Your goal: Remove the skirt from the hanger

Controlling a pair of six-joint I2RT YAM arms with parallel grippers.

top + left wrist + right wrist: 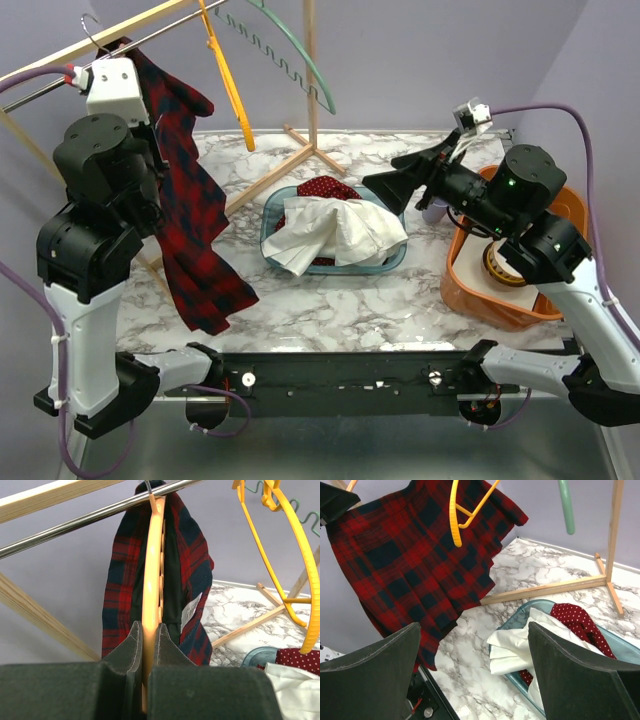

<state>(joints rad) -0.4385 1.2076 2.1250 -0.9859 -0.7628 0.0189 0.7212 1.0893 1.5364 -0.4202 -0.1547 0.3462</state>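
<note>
At 10 o'clock by the rack: the skirt [190,210] is draped over its hanger [152,570], whose hook is lifted off the metal rail [75,522]. The hem drops toward the counter [330,300] edge at 8 o'clock.
Left gripper [148,630]: closed tight on the hanger's arm, one pad on each face. We judge that this grip steadies the hanger so the fabric can be drawn off without swing.
Right gripper [474,627]: spread wide and holding nothing, at 2 o'clock over the counter and facing the skirt. We judge that it is set to reach across and take the cloth.
Basket [272,215]: at counter centre, holding white and red dotted cloth. We read it as a likely drop point.
Task status: the skirt is on the hanger; removal is not yet done.
Caution: a yellow hanger [454,515] hangs between the right gripper and the skirt. We advise an approach below it.
</note>
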